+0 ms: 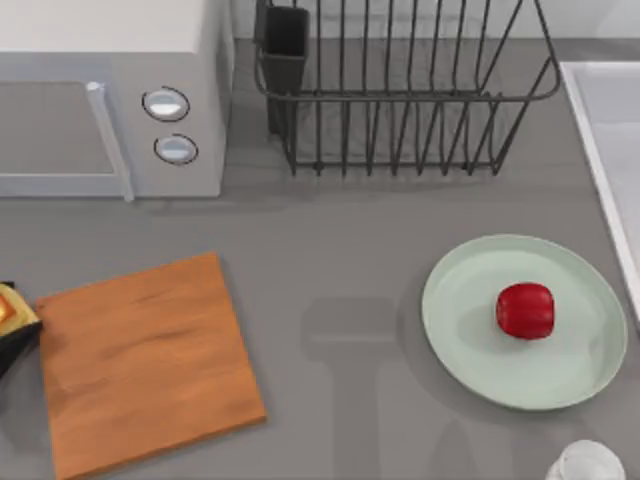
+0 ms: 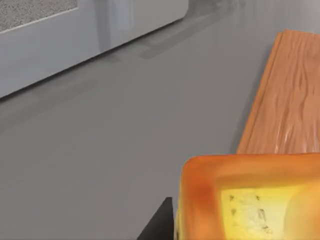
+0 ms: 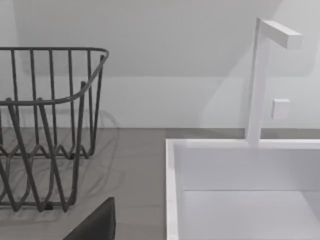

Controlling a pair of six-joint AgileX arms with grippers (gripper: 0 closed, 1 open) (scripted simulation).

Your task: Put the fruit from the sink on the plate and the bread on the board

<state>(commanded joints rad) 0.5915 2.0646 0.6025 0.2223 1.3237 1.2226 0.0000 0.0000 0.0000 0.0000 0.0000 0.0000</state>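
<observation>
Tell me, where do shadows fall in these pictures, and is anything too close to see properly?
Top view: a soft T-shaped shadow lies on the counter between the board and the plate. Left wrist view: the bread looms very near, cut by the frame. Right wrist view: faint rack shadows mark the wall.

Rendered kitchen counter: grey worktop (image 1: 330, 270) with a microwave (image 1: 110, 95) at the back, beyond the left gripper (image 1: 8, 335), and a wire dish rack (image 1: 400, 90) beside it. White sink (image 3: 240, 190) with a squared tap (image 3: 260, 80) just ahead of the right wrist camera. Wooden cutting board (image 1: 145, 365) and mint plate (image 1: 560, 375) lie between.
</observation>
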